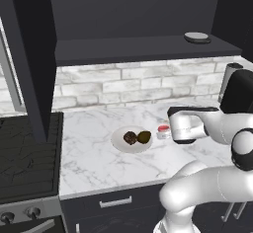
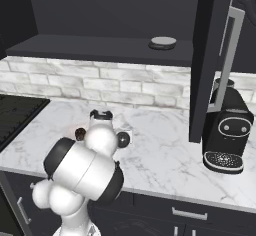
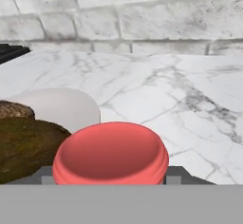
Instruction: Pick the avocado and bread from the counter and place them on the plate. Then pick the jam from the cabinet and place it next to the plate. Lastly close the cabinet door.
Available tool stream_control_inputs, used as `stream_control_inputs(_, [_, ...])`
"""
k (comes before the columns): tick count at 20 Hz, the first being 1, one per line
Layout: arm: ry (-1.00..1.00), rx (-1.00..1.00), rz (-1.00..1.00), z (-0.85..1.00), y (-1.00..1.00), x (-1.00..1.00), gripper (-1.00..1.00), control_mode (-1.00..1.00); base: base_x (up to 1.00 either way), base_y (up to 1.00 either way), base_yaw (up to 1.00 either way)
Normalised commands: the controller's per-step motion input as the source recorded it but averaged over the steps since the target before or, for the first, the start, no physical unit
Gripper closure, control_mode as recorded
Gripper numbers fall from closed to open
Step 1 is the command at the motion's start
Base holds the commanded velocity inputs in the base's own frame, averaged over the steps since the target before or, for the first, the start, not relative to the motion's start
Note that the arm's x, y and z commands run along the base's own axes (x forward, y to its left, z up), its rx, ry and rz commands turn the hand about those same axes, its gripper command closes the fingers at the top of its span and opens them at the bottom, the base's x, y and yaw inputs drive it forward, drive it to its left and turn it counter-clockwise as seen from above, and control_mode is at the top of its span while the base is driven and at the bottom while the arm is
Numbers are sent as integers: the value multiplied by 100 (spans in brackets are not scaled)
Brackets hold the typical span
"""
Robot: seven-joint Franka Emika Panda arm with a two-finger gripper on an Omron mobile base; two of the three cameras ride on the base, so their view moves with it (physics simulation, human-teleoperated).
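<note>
The white plate (image 1: 118, 141) lies on the marble counter (image 1: 94, 163) with the knobbly brown bread (image 1: 130, 137) and the olive avocado (image 1: 144, 137) on it. Just right of the plate stands the red jam (image 1: 163, 131), at counter level. My gripper (image 1: 169, 128) reaches it from the right, held level. In the hand view the jam's red lid (image 3: 110, 154) sits very close between the fingertips, which are not yet closed on it. Avocado (image 3: 23, 147), bread (image 3: 12, 109) and plate (image 3: 66, 107) lie to its left. Both cabinet doors (image 2: 204, 60) hang open.
A grey flat disc (image 1: 196, 37) lies on the cabinet shelf. A black coffee machine (image 2: 227, 132) stands at the counter's right end under the open right door with its silver handle (image 2: 227, 50). The stove (image 1: 24, 148) is on the left. A brick wall (image 3: 142, 14) backs the counter.
</note>
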Motion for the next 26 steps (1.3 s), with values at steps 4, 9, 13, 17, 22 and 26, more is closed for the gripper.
stream_control_inputs(4, [0,0,0,-22,0,8,100,-100,0,0,0])
stream_control_inputs(9, [-2,0,0,-18,0,11,100,-100,0,0,0])
stream_control_inputs(13, [-4,0,0,-27,9,7,100,-100,0,0,0])
stream_control_inputs(17, [-3,0,0,-26,10,1,100,-100,0,0,0])
stream_control_inputs(22, [0,1,0,-6,2,0,100,-100,0,0,0])
stream_control_inputs(26, [-4,0,0,-6,1,0,100,-100,0,0,0])
